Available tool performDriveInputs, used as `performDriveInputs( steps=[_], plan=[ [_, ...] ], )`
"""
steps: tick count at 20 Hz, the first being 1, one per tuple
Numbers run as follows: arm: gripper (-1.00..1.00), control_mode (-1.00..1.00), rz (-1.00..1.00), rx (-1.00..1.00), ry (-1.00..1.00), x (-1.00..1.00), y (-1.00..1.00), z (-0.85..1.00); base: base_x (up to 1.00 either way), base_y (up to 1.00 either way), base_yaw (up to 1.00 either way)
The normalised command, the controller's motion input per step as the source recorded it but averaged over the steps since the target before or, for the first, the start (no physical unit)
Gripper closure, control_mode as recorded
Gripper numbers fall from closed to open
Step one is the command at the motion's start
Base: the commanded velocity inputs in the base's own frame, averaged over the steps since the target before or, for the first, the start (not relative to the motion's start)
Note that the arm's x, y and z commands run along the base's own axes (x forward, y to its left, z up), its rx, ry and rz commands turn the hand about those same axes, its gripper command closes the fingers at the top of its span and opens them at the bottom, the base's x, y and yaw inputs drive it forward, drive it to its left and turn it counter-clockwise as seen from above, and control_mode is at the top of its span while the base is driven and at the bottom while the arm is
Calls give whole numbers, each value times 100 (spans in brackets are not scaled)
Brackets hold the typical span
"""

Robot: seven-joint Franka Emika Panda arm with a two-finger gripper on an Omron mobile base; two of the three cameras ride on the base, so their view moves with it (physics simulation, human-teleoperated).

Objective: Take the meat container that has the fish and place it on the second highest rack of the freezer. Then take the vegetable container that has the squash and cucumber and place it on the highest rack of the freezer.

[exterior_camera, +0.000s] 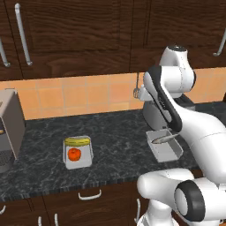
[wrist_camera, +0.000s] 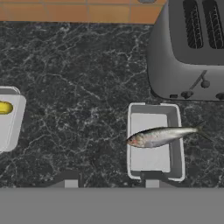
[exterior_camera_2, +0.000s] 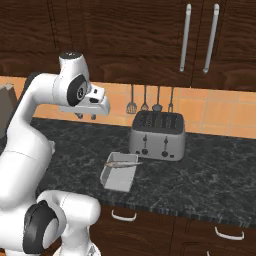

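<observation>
Hand view: one fish (wrist_camera: 161, 136), two containers (wrist_camera: 153, 141), one toaster (wrist_camera: 190, 48).

dark marble counter (exterior_camera: 114, 128): toaster (exterior_camera_2: 157, 134), fish container (exterior_camera_2: 119, 172), vegetable container (exterior_camera: 78, 152), grey appliance (exterior_camera: 9, 128).

From behind the arm you get two base views looking forward and down, sharing the counter (exterior_camera: 110, 132), toaster (exterior_camera_2: 157, 134) and fish container (exterior_camera_2: 119, 177); your hand view looks straight down at them, closer.
</observation>
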Motion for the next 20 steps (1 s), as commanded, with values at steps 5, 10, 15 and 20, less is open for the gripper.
performDriveInputs(
  steps=[5, 10, 15, 20],
  plan=[
    [-100, -100, -2, 0, -7, -53, 0, -6, 0, 0, 0],
    [-100, -100, -24, 1, -1, -66, -6, -31, 0, 0, 0],
    [-100, -100, -56, 20, 3, -38, -43, -32, 0, 0, 0],
    [-100, -100, -58, 26, 10, -41, -31, -39, 0, 0, 0]
  ],
)
